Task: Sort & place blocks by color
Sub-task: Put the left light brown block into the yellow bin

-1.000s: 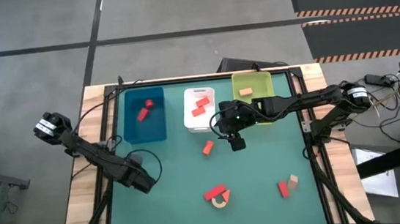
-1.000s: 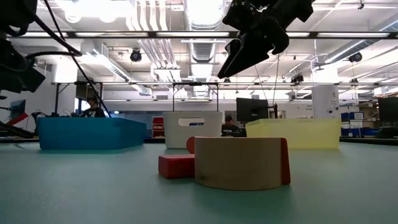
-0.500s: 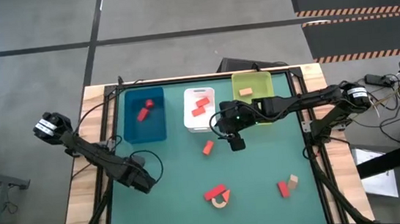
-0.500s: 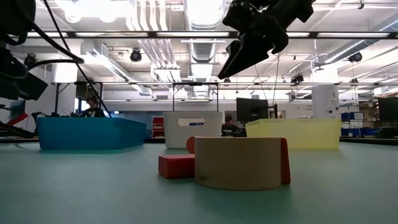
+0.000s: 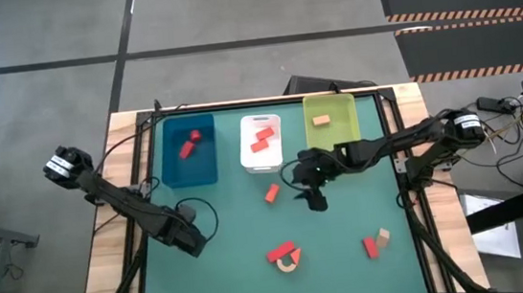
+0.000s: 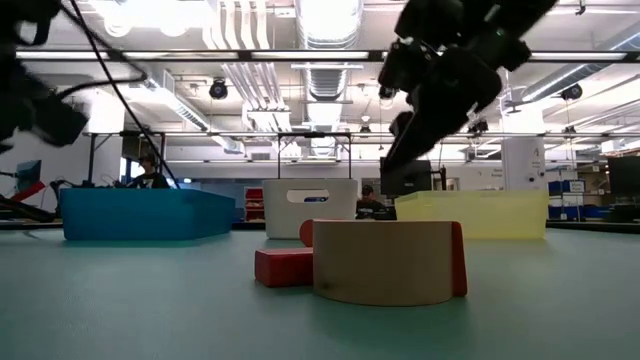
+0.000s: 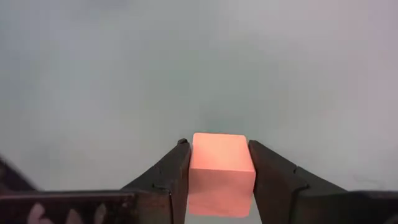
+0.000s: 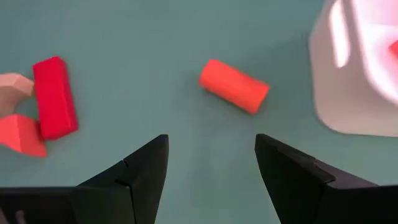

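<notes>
Taking the white tray as landmark: nearest the camera side, well away from it, lie a red brick touching a tan arch, and to their right a red and a tan block. The left gripper hangs left of these, its fingers pinching a red cube. Just below the tray lies a red cylinder; the right gripper hovers beside it, fingers spread, empty. The white tray holds red blocks, the blue tray on its left also, the yellow-green tray on its right one tan block, all on the tabletop.
</notes>
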Available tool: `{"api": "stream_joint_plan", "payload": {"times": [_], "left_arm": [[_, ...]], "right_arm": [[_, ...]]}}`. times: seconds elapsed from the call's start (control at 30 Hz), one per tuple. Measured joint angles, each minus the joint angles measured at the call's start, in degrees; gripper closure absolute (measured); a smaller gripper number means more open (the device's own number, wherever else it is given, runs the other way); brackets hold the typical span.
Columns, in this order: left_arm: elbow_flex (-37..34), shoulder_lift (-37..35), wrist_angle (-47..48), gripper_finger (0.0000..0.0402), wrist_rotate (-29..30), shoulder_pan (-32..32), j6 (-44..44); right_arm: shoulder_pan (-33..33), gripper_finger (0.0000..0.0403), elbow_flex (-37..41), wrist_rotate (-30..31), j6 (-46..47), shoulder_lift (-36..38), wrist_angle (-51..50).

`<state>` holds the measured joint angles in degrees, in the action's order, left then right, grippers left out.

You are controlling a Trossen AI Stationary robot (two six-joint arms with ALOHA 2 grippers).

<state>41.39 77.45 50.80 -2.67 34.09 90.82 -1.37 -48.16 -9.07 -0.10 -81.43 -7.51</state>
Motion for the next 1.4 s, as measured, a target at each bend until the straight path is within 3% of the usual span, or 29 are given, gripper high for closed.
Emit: {"api": "stream_joint_plan", "payload": {"times": [0.33,0.47,0.63,0.73,0.83,1.07,1.17,1.3,1.4], "left_arm": [[11.2,-1.0,-0.4,0.0284,16.8,-0.3,-17.4],[14.7,-1.6,-1.4,0.0283,27.2,-0.3,-27.4],[14.6,-1.6,-12.7,0.0280,40.9,-0.3,-44.5],[12.6,-1.6,-22.8,0.0279,45.1,-0.3,-53.7],[10.7,-1.7,-32.2,0.0279,48.0,-0.3,-62.6],[7.3,-1.7,-48.6,0.0277,48.7,-0.3,-79.7],[7.1,-1.7,-58.2,0.0277,49.7,-1.4,-81.9],[7.0,-2.9,-69.0,0.0277,48.8,-2.0,-80.7],[6.9,-4.6,-69.9,0.0277,45.8,-2.4,-75.4]], "right_arm": [[3.4,0.0172,8.5,0.0,2.4,0.0,20.3],[4.9,0.0172,8.5,0.0,0.8,0.0,25.8],[7.1,0.0172,8.5,0.1,-2.5,0.0,32.9],[8.4,0.0172,8.5,0.1,-4.6,0.5,37.1],[8.7,0.0172,7.9,0.1,-4.2,1.7,39.9],[9.4,0.0172,5.9,0.2,0.5,3.0,41.4],[11.6,0.0172,5.1,1.6,-8.3,2.2,43.9],[15.9,0.0172,2.9,17.2,-26.1,1.9,44.5],[18.2,0.0172,0.8,25.8,-39.6,1.3,44.5]]}}
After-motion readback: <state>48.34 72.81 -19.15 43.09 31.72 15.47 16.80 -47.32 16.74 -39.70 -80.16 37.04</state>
